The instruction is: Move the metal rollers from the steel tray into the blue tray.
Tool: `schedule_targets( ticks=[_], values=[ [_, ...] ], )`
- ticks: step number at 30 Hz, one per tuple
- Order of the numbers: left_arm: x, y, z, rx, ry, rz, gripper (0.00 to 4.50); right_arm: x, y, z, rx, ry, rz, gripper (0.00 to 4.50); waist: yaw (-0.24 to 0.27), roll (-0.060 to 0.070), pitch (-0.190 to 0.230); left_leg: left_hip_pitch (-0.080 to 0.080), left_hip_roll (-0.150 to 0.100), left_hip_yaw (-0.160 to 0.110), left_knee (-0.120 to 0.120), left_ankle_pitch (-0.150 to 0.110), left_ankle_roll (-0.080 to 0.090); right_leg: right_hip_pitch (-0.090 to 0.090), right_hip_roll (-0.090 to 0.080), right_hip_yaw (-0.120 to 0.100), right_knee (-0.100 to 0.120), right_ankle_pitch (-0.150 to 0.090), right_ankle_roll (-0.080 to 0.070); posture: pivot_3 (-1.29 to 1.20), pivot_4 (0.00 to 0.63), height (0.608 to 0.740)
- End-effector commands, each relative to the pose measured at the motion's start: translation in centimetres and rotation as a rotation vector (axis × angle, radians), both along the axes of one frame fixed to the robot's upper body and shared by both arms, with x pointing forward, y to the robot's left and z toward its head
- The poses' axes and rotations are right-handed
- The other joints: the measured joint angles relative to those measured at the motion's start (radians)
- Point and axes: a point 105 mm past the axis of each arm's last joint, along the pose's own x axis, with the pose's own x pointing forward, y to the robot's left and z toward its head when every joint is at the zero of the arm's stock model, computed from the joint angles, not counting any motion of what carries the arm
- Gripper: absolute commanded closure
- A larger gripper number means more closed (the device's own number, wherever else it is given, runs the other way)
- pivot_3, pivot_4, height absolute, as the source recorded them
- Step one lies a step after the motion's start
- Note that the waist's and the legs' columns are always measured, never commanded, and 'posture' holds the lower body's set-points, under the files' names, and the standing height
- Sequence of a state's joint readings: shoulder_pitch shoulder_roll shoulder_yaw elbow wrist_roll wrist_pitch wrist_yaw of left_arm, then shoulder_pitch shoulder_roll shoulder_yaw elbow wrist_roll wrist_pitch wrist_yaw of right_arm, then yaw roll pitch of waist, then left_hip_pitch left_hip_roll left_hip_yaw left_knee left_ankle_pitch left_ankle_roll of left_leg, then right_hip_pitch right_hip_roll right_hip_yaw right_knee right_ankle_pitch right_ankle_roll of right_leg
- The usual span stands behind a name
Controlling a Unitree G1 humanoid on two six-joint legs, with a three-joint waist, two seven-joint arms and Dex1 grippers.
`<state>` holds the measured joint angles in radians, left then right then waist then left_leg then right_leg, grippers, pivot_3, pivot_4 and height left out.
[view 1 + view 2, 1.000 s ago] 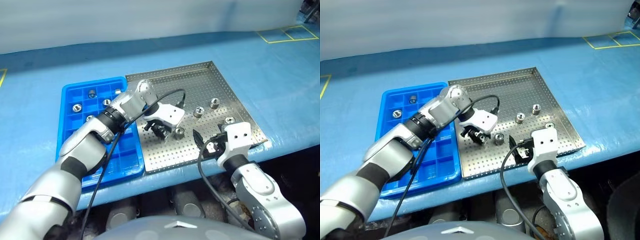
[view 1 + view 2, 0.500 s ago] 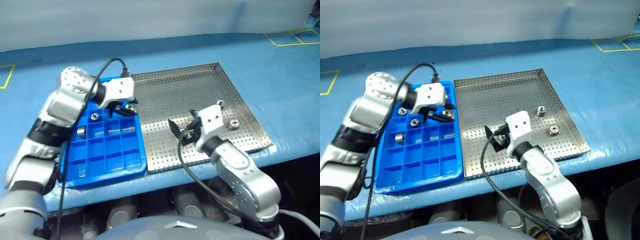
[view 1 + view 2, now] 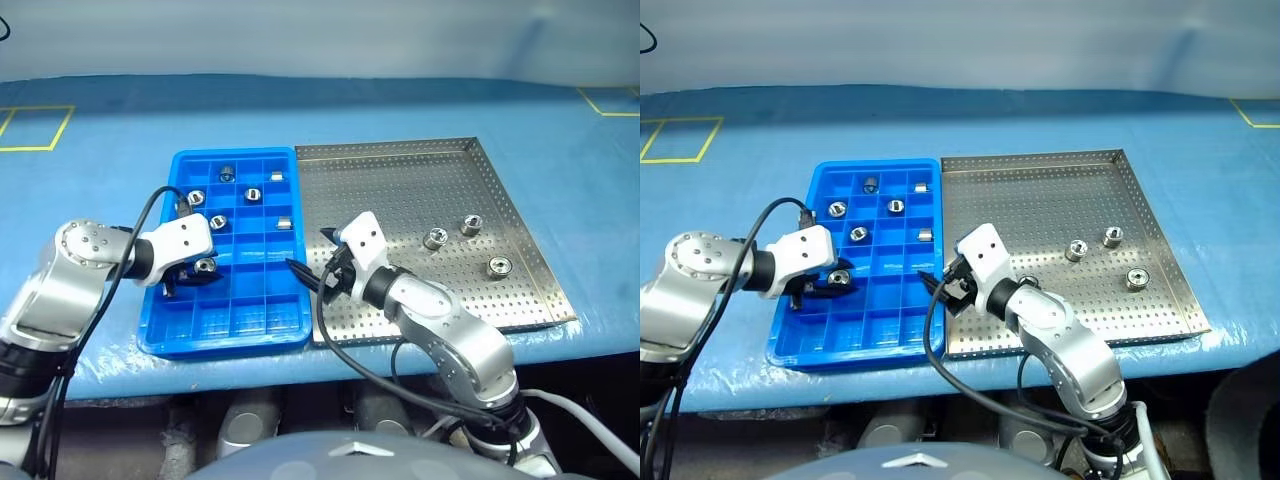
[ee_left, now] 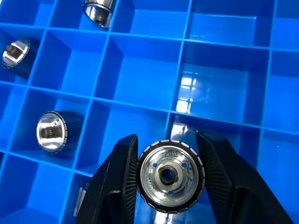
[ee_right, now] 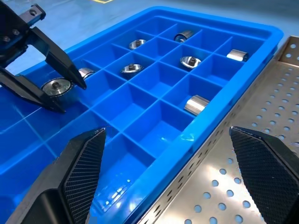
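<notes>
The blue tray [image 3: 230,345] lies left of the steel tray [image 3: 400,180], their edges touching. Several metal rollers [image 3: 253,193] sit in the blue tray's far compartments. Three rollers [image 3: 435,238] stand on the right half of the steel tray. My left gripper [image 3: 193,278] hovers over the blue tray's near-left compartments, shut on one roller [image 4: 171,175] that shows end-on between its fingers [image 4: 117,186]. My right gripper [image 3: 310,252] is open over the seam between the two trays, pointing toward the blue tray, with nothing between its fingers [image 5: 79,177].
Both trays rest on a blue table cover [image 3: 100,200] near its front edge [image 3: 420,355]. Yellow tape squares [image 3: 35,128] mark the cover at the far left and far right. A black cable [image 3: 340,350] loops from each wrist.
The left gripper carried a roller from the steel tray leftward to over the blue tray's near-left cells. The right gripper swung left from the steel tray's front-right edge to the seam. The head camera shifted.
</notes>
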<state>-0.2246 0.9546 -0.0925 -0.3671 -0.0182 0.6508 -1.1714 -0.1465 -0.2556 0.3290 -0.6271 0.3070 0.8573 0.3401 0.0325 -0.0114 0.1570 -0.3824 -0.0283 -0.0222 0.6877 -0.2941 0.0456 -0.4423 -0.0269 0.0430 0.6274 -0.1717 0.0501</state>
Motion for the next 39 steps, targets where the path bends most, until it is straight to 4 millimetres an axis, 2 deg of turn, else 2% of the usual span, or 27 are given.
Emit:
schedule_targets(
  ticks=[1, 7, 16, 17, 19, 22, 25, 28, 30, 33, 36, 39],
  values=[
    [-0.3, 0.0, 0.3, 0.005, -0.021, 0.004, 2.81, -1.1, 0.8, 1.1, 0.043, -0.026, 0.090, 0.00, -0.001, 0.000, 0.000, 0.000, 0.000, 0.000, 0.000, 0.000, 0.000, 0.000, 0.000, 0.000, 0.000, 0.000, 0.000, 0.14, 0.150, 0.740],
    [-0.9, -0.1, -0.9, 0.028, 0.032, -0.019, 2.81, -2.8, 1.5, 1.1, 0.042, -0.007, 0.220, 0.00, -0.005, 0.000, 0.000, 0.002, 0.001, 0.000, 0.000, 0.001, -0.001, 0.002, 0.001, 0.000, 0.001, -0.003, -0.001, 0.13, 0.150, 0.740],
    [-1.3, -0.2, -1.2, 0.046, 0.059, -0.038, 2.81, -2.6, 1.1, 0.8, 0.029, -0.011, 0.186, 0.00, -0.011, 0.000, 0.000, 0.003, 0.001, 0.000, 0.000, 0.001, -0.001, 0.002, 0.001, 0.000, 0.001, -0.003, -0.001, 0.11, 0.150, 0.740],
    [-1.1, -0.3, -1.2, 0.048, 0.049, -0.042, 2.09, -2.6, 1.1, 0.9, 0.030, -0.012, 0.180, 0.00, -0.012, 0.000, 0.000, 0.003, 0.001, 0.000, 0.000, 0.001, -0.001, 0.002, 0.001, 0.000, 0.001, -0.003, -0.001, 0.11, 0.150, 0.740],
    [-0.7, -0.8, -0.7, 0.018, 0.020, -0.045, 1.53, -2.5, 1.0, 0.9, 0.029, -0.016, 0.169, 0.00, -0.013, 0.000, 0.000, 0.003, 0.001, 0.000, 0.000, 0.001, -0.001, 0.002, 0.001, 0.000, 0.001, -0.003, -0.001, 0.11, 0.150, 0.740],
    [0.6, -3.1, 2.1, -0.152, -0.049, -0.056, 0.86, -2.4, 0.5, 1.3, 0.032, -0.034, 0.138, 0.00, 0.006, 0.001, 0.000, 0.003, 0.000, -0.001, 0.000, 0.001, -0.001, 0.004, 0.000, -0.001, 0.001, -0.003, -0.001, 0.10, 0.150, 0.740],
    [1.7, -6.0, 5.6, -0.316, -0.120, -0.123, 0.86, -2.3, -0.7, 1.9, 0.028, -0.061, 0.084, 0.00, 0.011, -0.002, 0.000, 0.003, 0.000, -0.004, 0.004, 0.001, 0.000, 0.007, 0.000, -0.004, 0.000, -0.003, 0.001, 0.07, 0.150, 0.740],
    [2.9, -8.2, 7.7, -0.383, -0.169, -0.185, 0.86, -2.2, -2.4, 2.1, 0.016, -0.074, 0.021, 0.00, 0.000, -0.002, 0.000, 0.004, 0.000, -0.003, 0.005, 0.000, 0.000, 0.009, 0.000, -0.003, -0.001, -0.002, 0.002, 0.05, 0.150, 0.740],
    [4.1, -10.7, 8.6, -0.438, -0.184, -0.236, 0.86, -2.1, -4.6, 1.9, -0.021, -0.078, -0.075, 0.00, -0.002, -0.001, -0.001, 0.005, 0.000, -0.004, 0.005, 0.000, 0.000, 0.010, 0.000, -0.003, -0.001, -0.002, 0.003, 0.01, 0.150, 0.740],
    [4.8, -13.9, 8.1, -0.459, -0.146, -0.323, 0.86, -2.6, -7.4, 1.4, -0.068, -0.061, -0.194, 0.00, -0.015, -0.001, -0.001, 0.005, -0.001, -0.004, 0.005, 0.000, 0.000, 0.010, 0.001, -0.002, -0.001, -0.001, 0.003, -0.05, 0.150, 0.740],
    [5.1, -16.9, 6.5, -0.438, -0.080, -0.428, 0.86, -3.6, -9.9, 0.6, -0.122, -0.031, -0.298, 0.00, -0.034, -0.001, -0.001, 0.005, -0.001, -0.003, 0.005, 0.000, 0.001, 0.010, 0.001, -0.001, -0.001, -0.001, 0.002, -0.12, 0.150, 0.740],
    [5.1, -19.6, 4.6, -0.419, -0.030, -0.505, 0.86, -4.6, -11.3, 0.1, -0.135, -0.009, -0.377, 0.00, -0.063, -0.001, -0.001, 0.005, -0.002, -0.001, 0.005, -0.001, 0.003, 0.010, 0.001, 0.001, -0.001, -0.001, 0.002, -0.18, 0.150, 0.740]
  ],
)
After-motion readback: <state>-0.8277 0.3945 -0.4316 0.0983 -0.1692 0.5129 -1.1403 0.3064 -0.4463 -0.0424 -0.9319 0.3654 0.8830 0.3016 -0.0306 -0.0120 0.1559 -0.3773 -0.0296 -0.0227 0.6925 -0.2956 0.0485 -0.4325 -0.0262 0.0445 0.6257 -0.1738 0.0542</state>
